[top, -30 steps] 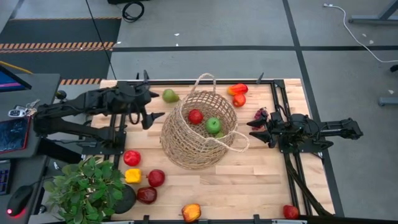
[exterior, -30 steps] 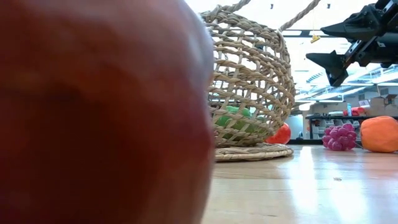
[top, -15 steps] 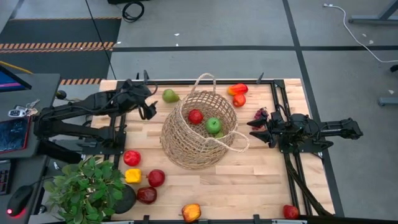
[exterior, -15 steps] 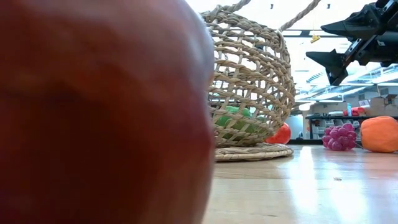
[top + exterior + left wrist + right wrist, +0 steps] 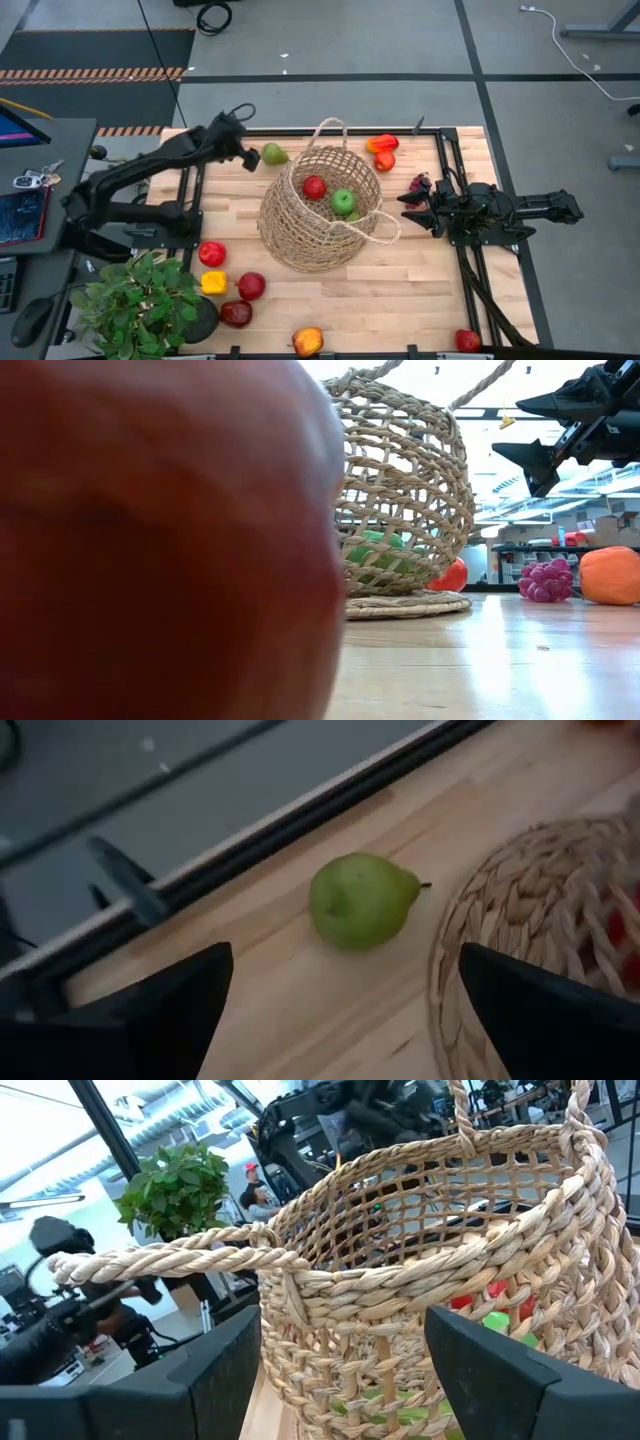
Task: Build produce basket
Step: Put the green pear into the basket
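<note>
The tan wicker basket (image 5: 318,210) stands tilted at mid-table, its mouth up and toward the right side, with a red fruit (image 5: 315,187) and a green fruit (image 5: 344,201) inside. A green pear (image 5: 360,900) lies on its side on the wood by the far edge, just left of the basket rim (image 5: 540,920). My left gripper (image 5: 250,155) hovers open over the table just short of the pear, pointing slantwise down, a finger out to either side of it in the left wrist view. My right gripper (image 5: 408,205) waits open to the right of the basket (image 5: 420,1270), level above the table.
Loose produce lies around: red and yellow pieces (image 5: 214,270) at the near left, an orange-red one (image 5: 308,341) and a red one (image 5: 467,340) at the near edge, orange-red ones (image 5: 382,150) at the far edge, purple grapes (image 5: 420,183). A potted plant (image 5: 140,305) stands near left. A red fruit (image 5: 150,540) blocks the low view.
My left gripper has swung from beside the basket's left flank toward the table's far edge, sinking and tipping downward until it is just short of the green pear, and it has stayed open. The basket and the produce have not moved.
</note>
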